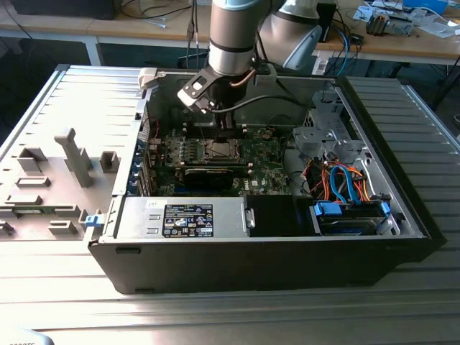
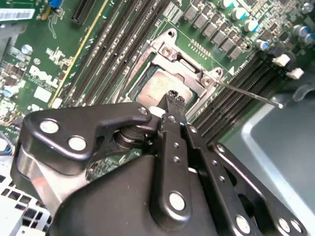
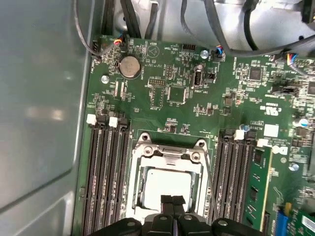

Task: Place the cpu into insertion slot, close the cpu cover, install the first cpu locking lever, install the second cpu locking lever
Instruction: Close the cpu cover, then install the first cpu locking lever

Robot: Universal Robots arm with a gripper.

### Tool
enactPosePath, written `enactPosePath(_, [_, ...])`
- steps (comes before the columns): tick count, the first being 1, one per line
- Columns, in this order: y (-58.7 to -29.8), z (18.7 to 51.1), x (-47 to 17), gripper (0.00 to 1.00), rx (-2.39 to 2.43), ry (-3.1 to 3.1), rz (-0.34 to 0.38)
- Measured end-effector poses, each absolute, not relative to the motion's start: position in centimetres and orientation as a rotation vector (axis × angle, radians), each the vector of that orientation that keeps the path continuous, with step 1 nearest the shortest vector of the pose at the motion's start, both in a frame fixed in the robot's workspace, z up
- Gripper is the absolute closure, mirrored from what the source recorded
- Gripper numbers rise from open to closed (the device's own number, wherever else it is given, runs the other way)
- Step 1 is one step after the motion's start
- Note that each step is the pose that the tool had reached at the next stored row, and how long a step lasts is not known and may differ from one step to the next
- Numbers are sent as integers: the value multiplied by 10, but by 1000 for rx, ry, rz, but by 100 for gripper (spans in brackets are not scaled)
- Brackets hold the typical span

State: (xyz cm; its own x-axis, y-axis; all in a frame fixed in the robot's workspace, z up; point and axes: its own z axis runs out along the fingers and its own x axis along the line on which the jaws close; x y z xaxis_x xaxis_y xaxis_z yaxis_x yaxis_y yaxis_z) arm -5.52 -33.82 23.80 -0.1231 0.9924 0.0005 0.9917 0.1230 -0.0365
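Hovering over the insertion slot [image 1: 218, 149] w/ my claw [image 3: 172, 199] pinched together, fingertips touching, nothing between them. The cpu [image 3: 165, 183] sits in the slot, mid motherboard [image 3: 162, 105]. Its pale top shows thru the window of the cpu cover [image 3: 170, 155], which lies flat over it. In the second wrist view a thin locking lever [image 2: 246, 93] sticks out sideways over the memory slots [image 2: 256, 69].

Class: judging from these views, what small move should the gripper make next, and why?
Probably shift the gripper toward the free locking lever. The cpu sits under the cpu cover, which looks lowered, while that lever sticks out unlatched.
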Motion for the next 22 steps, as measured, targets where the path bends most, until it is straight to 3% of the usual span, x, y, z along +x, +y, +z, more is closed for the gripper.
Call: enactPosePath(22, [-338,252,-55,89,-1952,-2431,44])
